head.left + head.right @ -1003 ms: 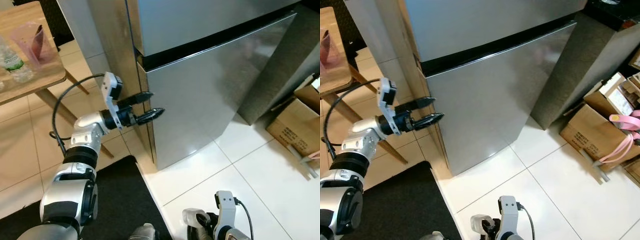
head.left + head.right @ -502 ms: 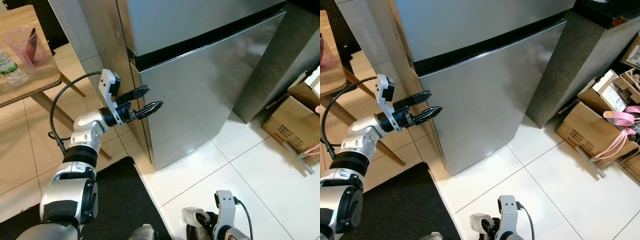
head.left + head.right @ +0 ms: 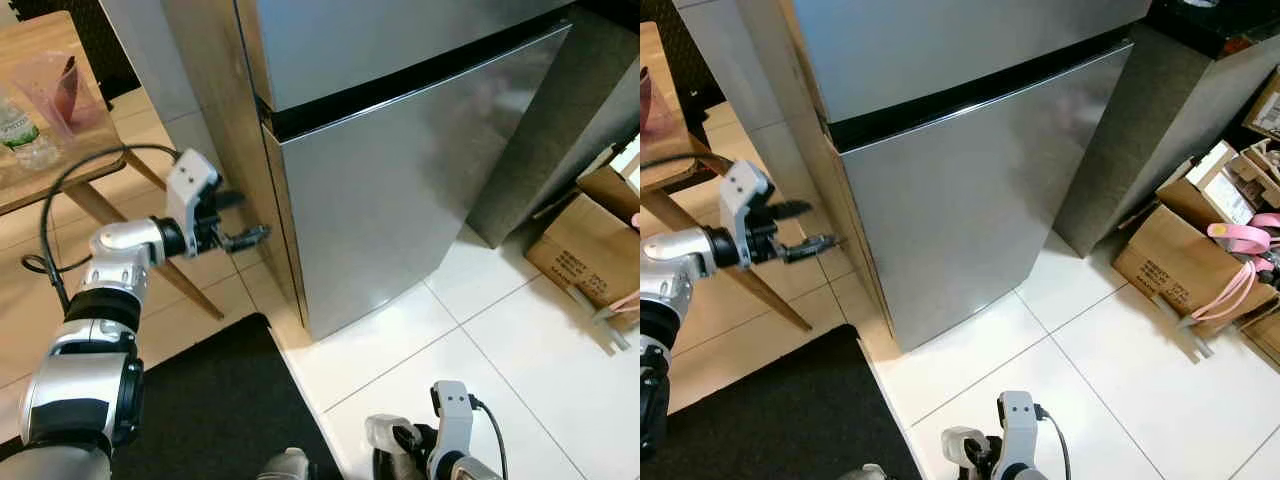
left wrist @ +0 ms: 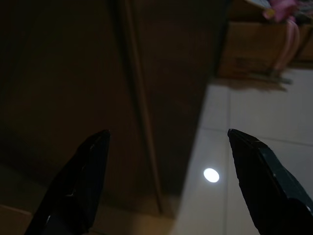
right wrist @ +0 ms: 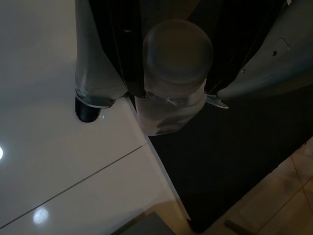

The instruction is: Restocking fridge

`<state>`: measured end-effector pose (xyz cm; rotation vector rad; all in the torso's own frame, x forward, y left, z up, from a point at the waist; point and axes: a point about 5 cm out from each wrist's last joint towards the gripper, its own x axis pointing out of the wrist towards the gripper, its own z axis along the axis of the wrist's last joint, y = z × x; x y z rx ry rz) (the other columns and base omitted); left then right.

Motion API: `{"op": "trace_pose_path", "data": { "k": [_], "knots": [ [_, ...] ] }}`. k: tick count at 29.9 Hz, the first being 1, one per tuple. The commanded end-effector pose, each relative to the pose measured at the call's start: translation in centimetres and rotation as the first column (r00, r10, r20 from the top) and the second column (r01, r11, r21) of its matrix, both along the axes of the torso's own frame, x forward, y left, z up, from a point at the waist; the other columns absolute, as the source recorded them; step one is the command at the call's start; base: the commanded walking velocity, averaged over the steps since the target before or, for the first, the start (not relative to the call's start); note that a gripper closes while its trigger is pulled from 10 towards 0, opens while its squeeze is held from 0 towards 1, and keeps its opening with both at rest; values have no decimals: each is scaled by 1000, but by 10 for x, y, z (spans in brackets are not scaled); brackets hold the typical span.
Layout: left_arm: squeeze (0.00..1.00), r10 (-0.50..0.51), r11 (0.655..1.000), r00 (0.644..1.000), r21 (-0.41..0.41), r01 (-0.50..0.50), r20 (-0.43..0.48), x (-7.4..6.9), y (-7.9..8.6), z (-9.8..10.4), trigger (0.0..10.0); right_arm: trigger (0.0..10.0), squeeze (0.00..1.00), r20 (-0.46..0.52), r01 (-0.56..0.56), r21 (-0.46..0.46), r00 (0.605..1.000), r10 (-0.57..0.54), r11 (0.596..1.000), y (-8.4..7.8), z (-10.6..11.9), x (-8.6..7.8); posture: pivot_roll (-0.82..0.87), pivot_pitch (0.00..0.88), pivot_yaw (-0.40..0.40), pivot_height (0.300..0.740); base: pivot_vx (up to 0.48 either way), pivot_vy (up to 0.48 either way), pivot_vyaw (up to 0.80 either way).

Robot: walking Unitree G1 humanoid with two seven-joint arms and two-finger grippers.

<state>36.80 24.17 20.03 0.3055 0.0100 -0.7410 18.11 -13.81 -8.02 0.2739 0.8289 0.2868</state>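
Note:
The steel fridge stands shut, its lower door [image 3: 390, 200] below a black gap and the upper door [image 3: 380, 40]. My left gripper [image 3: 248, 218] is open and empty. It hangs by the wooden side panel [image 3: 225, 110] to the left of the fridge, a short way from the door's edge. In the left wrist view the open gripper [image 4: 167, 132] faces the dark fridge corner [image 4: 146, 98]. My right arm [image 3: 445, 440] hangs low. In the right wrist view the right gripper [image 5: 173, 92] is shut on a clear bottle [image 5: 176, 54] above the floor.
A wooden table [image 3: 60, 165] at the upper left carries a water bottle [image 3: 25, 135] and a pink container [image 3: 60, 85]. A black mat [image 3: 220, 400] lies by my feet. Right of the fridge are a dark cabinet [image 3: 560, 130] and cardboard boxes [image 3: 1180, 265] on white tiles.
My left gripper has drawn back to the left, from the fridge door's edge to beside the wooden panel. The door has stayed shut.

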Motion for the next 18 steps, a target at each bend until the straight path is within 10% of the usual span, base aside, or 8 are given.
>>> {"op": "trace_pose_path", "data": {
  "k": [1, 4, 18],
  "knots": [
    [0, 22, 1000, 1000, -6, -22, 8, -1, 6, 0, 10000, 10000, 0, -87, 9, 3, 996, -9, 1000, 0, -10, -20, -50, 214, 5, 740, 0, 0, 0],
    [0, -15, 987, 994, -157, 32, 105, 3, -9, 15, 10000, 10000, 0, -86, 7, 1, 996, -7, 1000, 0, -10, -20, -54, 215, 3, 740, 0, 0, 0],
    [0, -100, 969, 983, -210, 132, 155, 11, -39, 25, 10000, 10000, 0, -89, 9, -2, 996, -9, 1000, -1, -11, -22, -58, 223, 3, 740, 0, 0, 0]
  ]
}}
